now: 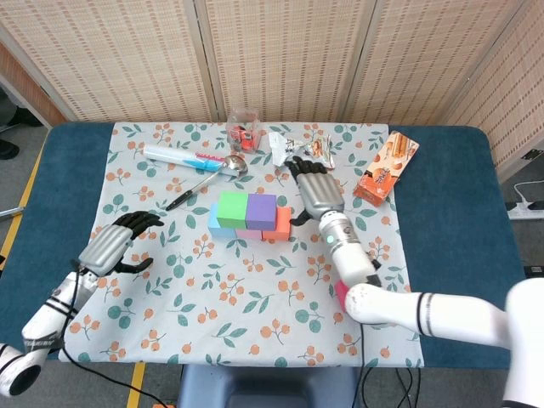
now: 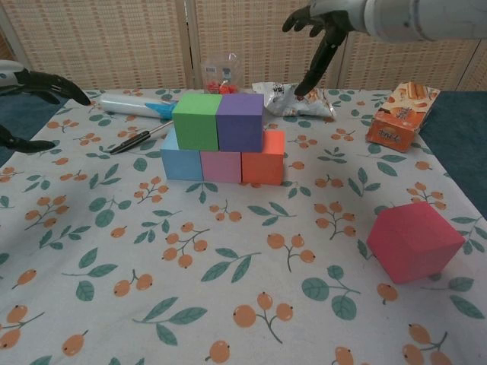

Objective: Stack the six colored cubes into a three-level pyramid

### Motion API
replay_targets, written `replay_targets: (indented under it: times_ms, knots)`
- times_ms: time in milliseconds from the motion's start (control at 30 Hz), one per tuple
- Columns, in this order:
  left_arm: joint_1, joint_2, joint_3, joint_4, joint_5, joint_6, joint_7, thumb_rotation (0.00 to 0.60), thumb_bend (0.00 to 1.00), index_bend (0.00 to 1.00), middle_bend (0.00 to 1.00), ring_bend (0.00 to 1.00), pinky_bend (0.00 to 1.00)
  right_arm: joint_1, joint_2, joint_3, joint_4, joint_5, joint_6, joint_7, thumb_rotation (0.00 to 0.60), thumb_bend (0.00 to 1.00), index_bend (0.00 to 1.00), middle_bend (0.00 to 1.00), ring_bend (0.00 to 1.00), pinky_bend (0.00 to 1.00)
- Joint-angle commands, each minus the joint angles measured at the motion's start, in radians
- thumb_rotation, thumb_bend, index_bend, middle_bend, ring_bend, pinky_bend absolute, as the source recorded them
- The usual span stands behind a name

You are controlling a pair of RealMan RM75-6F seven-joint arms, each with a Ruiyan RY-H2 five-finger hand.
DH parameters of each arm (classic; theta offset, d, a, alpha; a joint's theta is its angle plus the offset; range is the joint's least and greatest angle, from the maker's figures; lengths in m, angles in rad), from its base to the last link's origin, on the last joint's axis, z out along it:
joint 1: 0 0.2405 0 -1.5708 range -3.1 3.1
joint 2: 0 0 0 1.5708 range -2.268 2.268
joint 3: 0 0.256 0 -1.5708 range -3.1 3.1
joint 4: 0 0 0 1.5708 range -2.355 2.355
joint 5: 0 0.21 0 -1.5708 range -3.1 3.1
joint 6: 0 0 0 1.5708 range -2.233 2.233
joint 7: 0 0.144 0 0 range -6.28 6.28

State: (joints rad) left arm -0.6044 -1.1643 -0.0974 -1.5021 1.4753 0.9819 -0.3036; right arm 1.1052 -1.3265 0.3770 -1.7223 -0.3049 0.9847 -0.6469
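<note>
My right hand (image 1: 317, 194) hangs above the cloth just right of the stack, fingers spread and holding nothing; the chest view (image 2: 318, 29) shows those fingers raised well above the purple cube (image 2: 240, 122), apart from it, which the head view cannot settle. My left hand (image 1: 113, 246) is over the left side of the cloth, fingers loosely curved and apart, empty; the chest view catches only its dark fingertips (image 2: 42, 84) at the left edge. The stack stands mid-cloth: blue cube (image 2: 181, 160), pink cube (image 2: 221, 166) and orange cube (image 2: 262, 157) touching in a row; green cube (image 2: 197, 121) and the purple one side by side on top. From the head view the pink one is nearly hidden beneath the upper pair. The red cube (image 2: 414, 241) lies tilted on the cloth, well apart to the right; the head view shows only a sliver of it (image 1: 339, 293) beside my right forearm.
</note>
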Motion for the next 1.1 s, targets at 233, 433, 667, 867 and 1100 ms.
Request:
replay_targets:
  times_ms: [233,433,667,867,1100]
  knots:
    - [-0.122,-0.142,-0.047,0.112,-0.163,-0.203,0.102,0.600,0.32,0.15,0.14,0.09,0.15,-0.268,0.262,-0.081,-0.207,-0.309,0.048,0.230,0.600,0.00,0.00,0.09,0.03,0.16]
    - [-0.157,-0.196,-0.058,0.108,-0.194,-0.212,0.182,0.600,0.32,0.14,0.12,0.07,0.15,-0.359,0.313,-0.115,-0.195,-0.454,0.030,0.359,0.600,0.00,0.00,0.09,0.03,0.16]
    - [-0.176,-0.244,-0.075,0.113,-0.255,-0.186,0.297,0.600,0.32,0.13,0.10,0.06,0.15,-0.397,0.334,-0.129,-0.164,-0.511,0.014,0.424,0.600,0.00,0.00,0.09,0.03,0.16]
    - [-0.182,-0.248,-0.073,0.090,-0.258,-0.184,0.308,0.600,0.32,0.13,0.10,0.06,0.15,-0.412,0.342,-0.133,-0.155,-0.526,0.017,0.440,0.600,0.00,0.00,0.09,0.03,0.16]
    - [-0.195,-0.261,-0.074,0.091,-0.263,-0.191,0.313,0.600,0.32,0.13,0.10,0.06,0.15,-0.421,0.348,-0.133,-0.148,-0.527,0.013,0.453,0.600,0.00,0.00,0.09,0.02,0.16]
